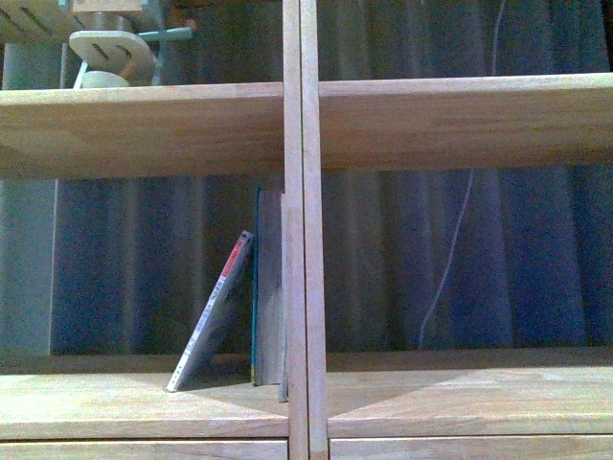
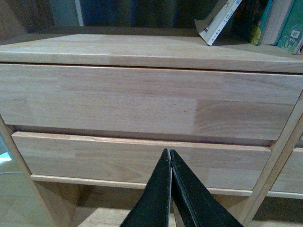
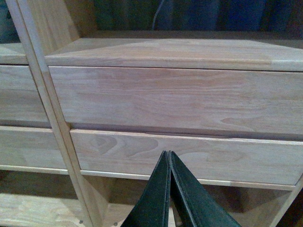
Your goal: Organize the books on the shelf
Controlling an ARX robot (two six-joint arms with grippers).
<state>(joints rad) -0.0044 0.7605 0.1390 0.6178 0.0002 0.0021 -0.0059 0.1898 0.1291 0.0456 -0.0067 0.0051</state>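
Facing the large light-wood bookcase [image 1: 144, 125], with its central double upright [image 1: 304, 240] dividing the middle row into two open compartments. Noticing, in both wrist views, the plain drawer fronts [image 2: 118, 99] just below that row.

Finding three books in the left compartment. Seeing the thicker teal-edged book [image 1: 268, 287] and another standing upright, touching the left face of the upright. Seeing the thin grey-white book [image 1: 215, 321] with red marks on its spine tilting, its top resting on the thicker one and its foot slid out to the left on the board.

Holding the left gripper [image 2: 169, 152] low in front of the drawers, fingers pressed together on nothing; holding the right gripper [image 3: 168, 153] the same way, together and empty, before the drawers on the other side of the upright.

Judging the step as straightening the leaning book, probably not yet begun. Advising: raising the left arm to the level of the board, approaching the foot of the thin book from the left side, pushing it slowly toward the teal-edged book. Keeping the push low and gentle, since thin covers are likely bending or sliding forward off the edge.
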